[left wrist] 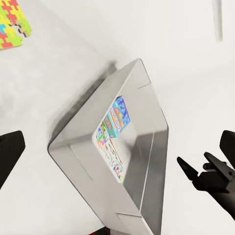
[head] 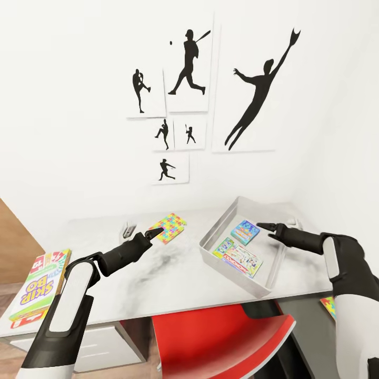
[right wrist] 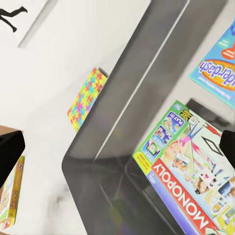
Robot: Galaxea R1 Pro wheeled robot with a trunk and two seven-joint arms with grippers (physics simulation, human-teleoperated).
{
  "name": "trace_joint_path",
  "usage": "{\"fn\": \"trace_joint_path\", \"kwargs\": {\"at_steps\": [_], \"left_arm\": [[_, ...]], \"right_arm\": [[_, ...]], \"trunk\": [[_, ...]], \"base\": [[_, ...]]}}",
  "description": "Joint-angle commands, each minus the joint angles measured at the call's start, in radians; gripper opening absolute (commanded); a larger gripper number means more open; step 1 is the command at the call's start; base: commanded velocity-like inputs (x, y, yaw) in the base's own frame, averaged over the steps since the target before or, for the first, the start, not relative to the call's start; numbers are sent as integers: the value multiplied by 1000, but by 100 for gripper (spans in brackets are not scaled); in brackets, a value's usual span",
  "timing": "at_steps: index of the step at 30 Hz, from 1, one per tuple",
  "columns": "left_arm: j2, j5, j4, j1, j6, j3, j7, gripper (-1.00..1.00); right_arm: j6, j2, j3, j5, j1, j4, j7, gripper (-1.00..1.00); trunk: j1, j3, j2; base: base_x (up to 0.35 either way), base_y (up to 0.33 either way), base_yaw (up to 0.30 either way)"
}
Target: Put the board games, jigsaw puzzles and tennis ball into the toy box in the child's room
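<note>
Fingers of my left gripper (head: 156, 233) are spread apart and hold nothing, the tips just beside the near edge of a jigsaw puzzle (head: 168, 227) that lies flat on the light grey table (head: 158, 273). My right gripper (head: 261, 227) hangs over the far right rim of the toy box (head: 266, 287); its fingers look parted and nothing is between them. Inside the toy box lie the Monopoly game (head: 239, 258) and the small blue game (head: 245, 231), the blue one nearer the wall. Out at the table's left end the Skip-Bo game (head: 41, 284) lies flat, near my left elbow. A second jigsaw puzzle (head: 328, 306) peeks out on the dark top beside my right forearm. A red chair (head: 221, 339) stands under the table's near edge.
</note>
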Motion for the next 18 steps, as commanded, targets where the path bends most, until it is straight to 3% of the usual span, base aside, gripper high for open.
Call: {"fn": "trace_joint_path", "kwargs": {"at_steps": [1, 8, 18], "left_arm": [[-1, 11, 0, -1, 5, 2, 9, 100], [-2, 10, 3, -1, 4, 2, 9, 100], [-4, 9, 8, 0, 1, 2, 8, 100]], "right_arm": [[7, 0, 0, -6, 6, -14, -1, 100], [7, 0, 6, -12, 45, -85, 6, 100], [7, 5, 14, -26, 157, -268, 34, 100]], "trunk": [[0, -1, -1], [0, -1, -1], [0, -1, -1]], "base": [[0, 0, 0], [0, 0, 0], [0, 0, 0]]}}
